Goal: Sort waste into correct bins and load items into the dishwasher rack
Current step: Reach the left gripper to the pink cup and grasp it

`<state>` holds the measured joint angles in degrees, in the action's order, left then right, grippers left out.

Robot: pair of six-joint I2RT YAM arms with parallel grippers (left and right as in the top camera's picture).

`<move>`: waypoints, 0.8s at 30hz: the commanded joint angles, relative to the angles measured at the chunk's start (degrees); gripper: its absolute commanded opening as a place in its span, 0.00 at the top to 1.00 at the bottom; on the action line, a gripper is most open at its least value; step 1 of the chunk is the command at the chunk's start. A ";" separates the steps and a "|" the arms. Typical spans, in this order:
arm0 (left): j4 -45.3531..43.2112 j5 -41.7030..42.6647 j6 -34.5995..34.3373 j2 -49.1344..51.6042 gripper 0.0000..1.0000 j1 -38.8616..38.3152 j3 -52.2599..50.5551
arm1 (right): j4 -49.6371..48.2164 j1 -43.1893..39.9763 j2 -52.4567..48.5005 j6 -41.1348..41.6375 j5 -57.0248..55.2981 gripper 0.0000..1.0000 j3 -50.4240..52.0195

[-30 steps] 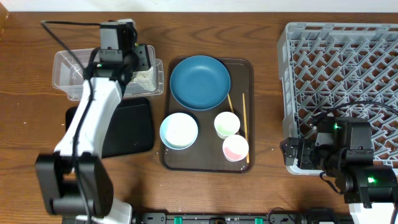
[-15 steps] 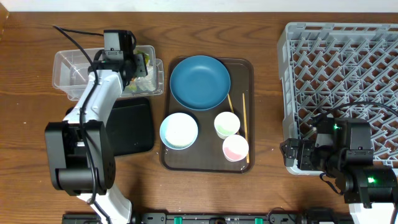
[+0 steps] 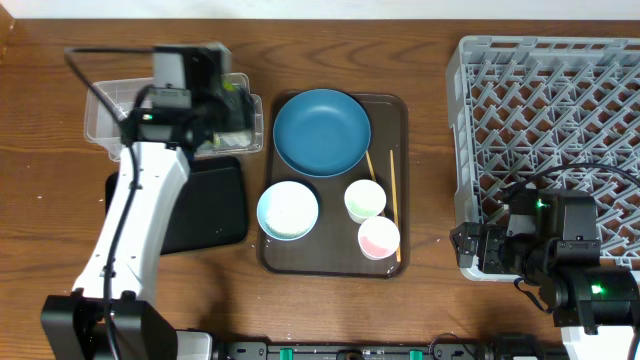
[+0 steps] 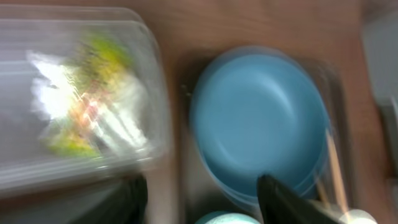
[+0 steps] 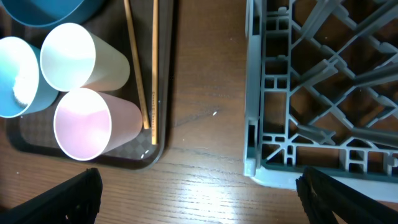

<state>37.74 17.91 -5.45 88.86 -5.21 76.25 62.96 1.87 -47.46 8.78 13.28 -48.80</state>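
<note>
My left gripper [image 3: 232,108] hovers open and empty over the right end of the clear tub [image 3: 105,112]. The left wrist view is blurred. It shows the white tissue [image 4: 46,93] and yellow-green wrapper [image 4: 102,53] inside the tub [image 4: 146,81], and my open fingers [image 4: 202,202] below. The dark blue plate [image 3: 322,131], light blue bowl [image 3: 288,210], green cup [image 3: 365,200], pink cup [image 3: 379,237] and chopsticks [image 3: 393,190] lie on the brown serving tray [image 3: 395,110]. My right gripper [image 5: 199,199] is open at the near left corner of the grey rack [image 3: 560,120]. I cannot make out any rice grains.
The black tray [image 3: 215,205] lies in front of the tub, partly under my left arm. In the right wrist view the rack's corner [image 5: 261,162] is close on the right, and the pink cup [image 5: 93,124], green cup [image 5: 81,62] and chopsticks [image 5: 138,68] on the left.
My left arm has shifted over the tub's right end and is still moving, as the blur shows. The right arm and the dishes have not moved.
</note>
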 commanded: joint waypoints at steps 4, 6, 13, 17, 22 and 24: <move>13.05 7.13 -1.07 1.25 0.36 -8.94 -0.20 | -0.07 0.31 0.20 0.39 0.28 0.01 -0.98; 15.04 6.95 -1.05 1.44 0.35 -11.96 -0.28 | -0.13 0.31 0.20 0.39 0.28 0.01 -0.98; 16.20 6.93 -3.39 1.49 0.36 -21.42 -1.75 | 0.07 0.31 0.20 0.39 0.28 0.01 -0.98; 16.13 6.88 -8.41 1.49 0.36 -25.70 -3.28 | 0.13 0.31 0.20 0.39 0.28 0.01 -0.98; 15.69 4.81 -14.29 1.51 0.35 -30.16 -5.90 | 0.13 0.31 0.20 0.39 0.28 0.01 -0.98; 14.58 4.79 -15.63 1.51 0.34 -31.98 -7.13 | 0.13 0.31 0.20 0.39 0.28 0.01 -0.98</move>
<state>52.90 23.62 -16.58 89.80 -35.40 70.57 63.02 1.87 -47.46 8.78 13.26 -48.80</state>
